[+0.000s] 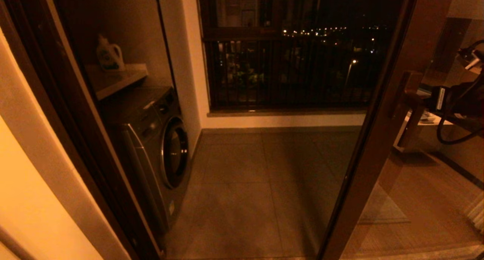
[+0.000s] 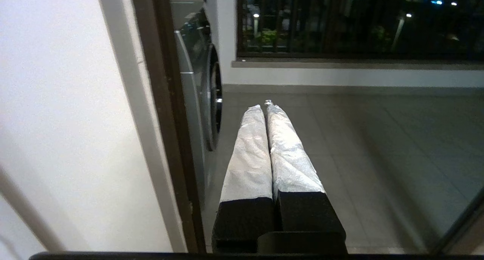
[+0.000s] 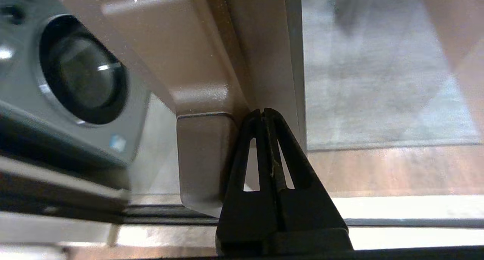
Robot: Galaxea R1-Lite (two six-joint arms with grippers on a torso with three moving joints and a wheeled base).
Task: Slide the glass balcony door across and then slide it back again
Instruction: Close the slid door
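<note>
**Q:** What fills the head view, biggest things first?

**A:** A balcony with a grey tiled floor [image 1: 242, 184] lies open ahead. Its far wall holds a dark window [image 1: 287, 52] with vertical railing bars and city lights beyond. On the left a front-loading washing machine [image 1: 159, 146] stands in a niche, with a shelf [image 1: 117, 78] above it carrying a white detergent bottle [image 1: 109, 55]. The dark-brown jamb [image 1: 56, 112] runs down the left edge of the doorway.

**Q:** Where is the glass balcony door?

**A:** The glass balcony door [image 1: 382, 131] stands on the right side of the view. Its brown wooden stile slants from upper right to lower middle, and clear glass spreads to the right of it. The doorway between stile and jamb is wide open, well apart from the washing machine.

**Q:** How do the arms sit?

**A:** The right arm reaches in from the right edge at handle height, cables looping below it. The right gripper [image 3: 264, 114] has its black fingers [image 3: 242, 165] pressed together, tips against the door frame just beside the blocky wooden pull handle [image 3: 200, 154]. The left gripper [image 2: 264, 106] hangs low near the jamb, pointing out over the tiles toward the window. Its silver-wrapped fingers [image 2: 249, 154] are also closed together, holding nothing.

**Q:** What does the door look like up close?

**A:** The frame is a smooth, glossy brown. The handle is a square-edged block standing off the stile. Through the glass a wooden floor shows.
</note>
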